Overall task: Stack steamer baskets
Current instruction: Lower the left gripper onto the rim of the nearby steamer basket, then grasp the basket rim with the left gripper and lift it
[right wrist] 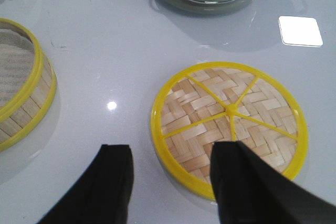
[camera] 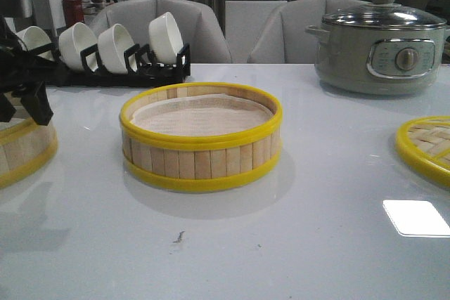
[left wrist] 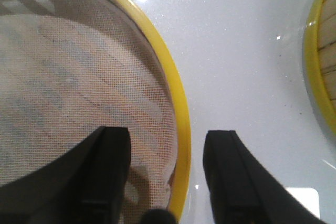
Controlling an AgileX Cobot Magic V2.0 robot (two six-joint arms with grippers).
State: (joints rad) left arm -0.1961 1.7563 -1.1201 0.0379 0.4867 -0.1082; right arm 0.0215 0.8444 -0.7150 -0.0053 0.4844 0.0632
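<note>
So there's one steamer basket (camera: 200, 138) sitting in the middle of the white surface (camera: 295, 244), paper liner showing inside. A second basket (camera: 21, 149) is at the far left edge, and the left gripper (left wrist: 167, 169) is right over it, jaws apart and straddling its yellow rim, one finger inside the ring and one outside. Can't tell if they're touching it. The woven lid (right wrist: 229, 125) lies flat off to the right, with the right gripper (right wrist: 170, 182) spread wide above its near edge, holding nothing. Grey pot (camera: 380, 47) and a bowl rack (camera: 105, 57) sit at the back.
</note>
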